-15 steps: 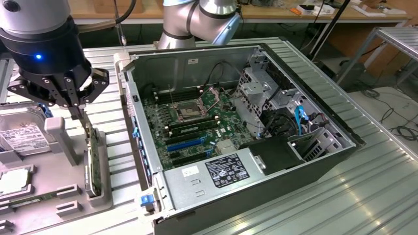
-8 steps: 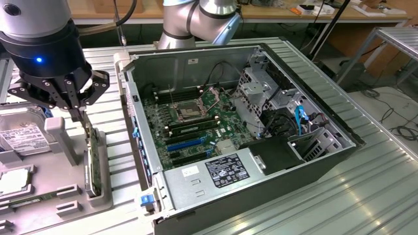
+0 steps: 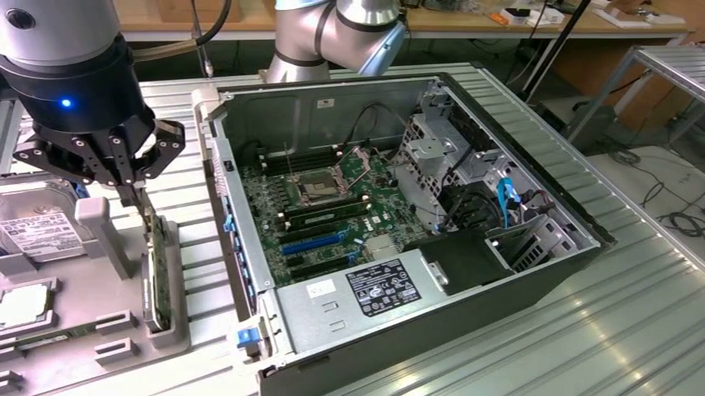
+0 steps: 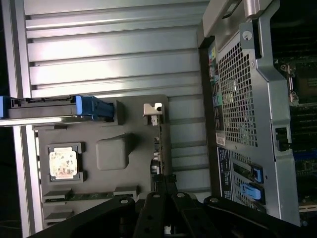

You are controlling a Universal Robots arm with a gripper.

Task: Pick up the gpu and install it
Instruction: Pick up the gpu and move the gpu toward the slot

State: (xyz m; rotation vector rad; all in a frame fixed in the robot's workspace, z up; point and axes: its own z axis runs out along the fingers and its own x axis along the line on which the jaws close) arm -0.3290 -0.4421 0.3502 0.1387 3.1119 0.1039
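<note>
from the exterior view, my gripper (image 3: 134, 200) is down at that view's left, fingers clenched on the top edge of the gpu (image 3: 154, 272), which stands on edge in the grey holder tray (image 3: 66, 318) just beside the open computer case (image 3: 276, 111). at the wrist view, the gripper (image 4: 162, 202) pinches the thin gpu (image 4: 156, 151) seen edge-on, seated in the grey holder tray (image 4: 114, 153), with the perforated rear of the open computer case (image 4: 242, 99) close by.

Silver-grey arm (image 3: 330, 33), black wrist (image 3: 82, 91) with blue light (image 3: 65, 103), black hand (image 3: 134, 196).
</note>
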